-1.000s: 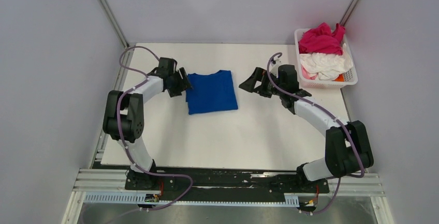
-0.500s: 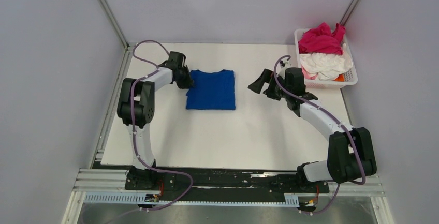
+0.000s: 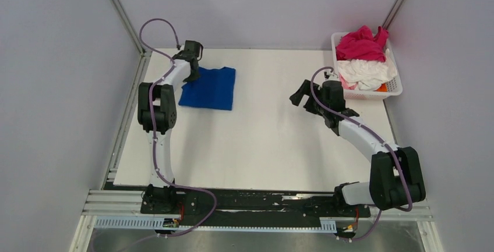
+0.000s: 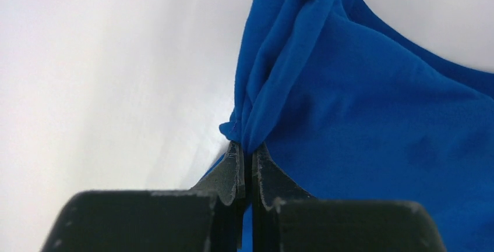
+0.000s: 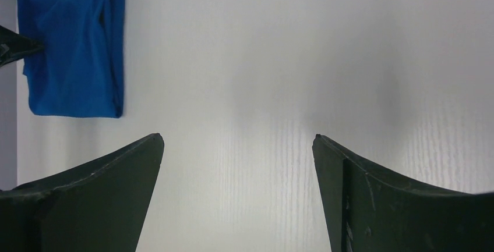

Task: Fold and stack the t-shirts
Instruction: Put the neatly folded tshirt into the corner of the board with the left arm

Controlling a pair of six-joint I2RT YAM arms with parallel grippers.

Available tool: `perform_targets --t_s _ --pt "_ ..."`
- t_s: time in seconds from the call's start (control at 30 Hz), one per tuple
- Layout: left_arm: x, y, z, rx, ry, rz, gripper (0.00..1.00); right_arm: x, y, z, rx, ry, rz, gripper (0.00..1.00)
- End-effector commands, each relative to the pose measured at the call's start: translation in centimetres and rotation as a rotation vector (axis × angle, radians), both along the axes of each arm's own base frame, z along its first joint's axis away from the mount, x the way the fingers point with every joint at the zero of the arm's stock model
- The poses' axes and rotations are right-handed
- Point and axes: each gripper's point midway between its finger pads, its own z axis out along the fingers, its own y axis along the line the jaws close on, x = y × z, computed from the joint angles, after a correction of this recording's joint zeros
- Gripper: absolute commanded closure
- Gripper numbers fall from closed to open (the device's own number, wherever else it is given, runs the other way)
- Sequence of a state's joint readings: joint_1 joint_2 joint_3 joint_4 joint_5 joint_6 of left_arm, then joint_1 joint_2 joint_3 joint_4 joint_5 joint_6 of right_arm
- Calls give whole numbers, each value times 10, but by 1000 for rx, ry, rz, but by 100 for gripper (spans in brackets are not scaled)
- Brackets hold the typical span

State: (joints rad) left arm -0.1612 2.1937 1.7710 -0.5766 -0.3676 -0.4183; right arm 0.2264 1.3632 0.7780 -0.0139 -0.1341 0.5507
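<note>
A folded royal blue t-shirt (image 3: 211,89) lies at the far left of the white table (image 3: 262,141); its print is hidden. My left gripper (image 3: 192,75) is shut on the shirt's left edge, and the wrist view shows the blue t-shirt (image 4: 361,118) bunched into a ridge that runs up from the closed left gripper (image 4: 249,150). The blue t-shirt (image 5: 76,60) also shows at the top left of the right wrist view. My right gripper (image 3: 298,97) hovers open over bare table right of centre, the right gripper (image 5: 237,141) holding nothing. A magenta t-shirt (image 3: 361,45) and a white t-shirt (image 3: 366,71) lie crumpled in the basket.
A white lattice basket (image 3: 394,89) stands at the table's far right corner, just right of my right arm. Grey walls close in on the table at left, right and back. The left arm's cable (image 3: 156,31) loops above the table's far left corner.
My left gripper has shut on the blue shirt's left edge and dragged it left and toward the back; the shirt now lies skewed. My right gripper has drawn back to the right, still open.
</note>
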Motion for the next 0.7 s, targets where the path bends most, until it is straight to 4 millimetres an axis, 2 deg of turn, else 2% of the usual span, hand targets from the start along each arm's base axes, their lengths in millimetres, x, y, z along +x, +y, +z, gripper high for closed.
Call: perform_targets --t_s 0.0,0.1,0.2,0.23,0.27,0.3,0.33,0.37,0.4,0.5,0.67 --pt "34 81 26 214 -44 88 100 10 -22 17 -62 -81 -108 0" --pt "49 113 30 273 -52 120 100 12 -28 14 -86 -79 -134 0" --pt "67 126 30 312 -75 101 100 15 -33 9 -103 -68 -157 0" --pt "70 145 27 334 -76 115 100 16 -33 7 -109 -65 -160 0" --pt "75 152 32 348 -93 122 100 17 -33 6 -113 -62 -160 0" --pt "78 161 27 368 -85 117 100 17 -33 4 -115 -56 -160 0" --pt "84 168 33 384 -101 119 100 18 -34 1 -117 -52 -160 0" --pt "84 177 24 394 -82 122 100 19 -33 1 -118 -52 -160 0" --pt "92 182 35 395 -110 130 100 20 -33 -1 -122 -48 -160 0" --pt "101 200 36 385 -124 143 100 21 -35 -5 -133 -40 -164 0" --pt "116 215 43 379 -196 140 97 23 -35 -9 -134 -33 -164 0"
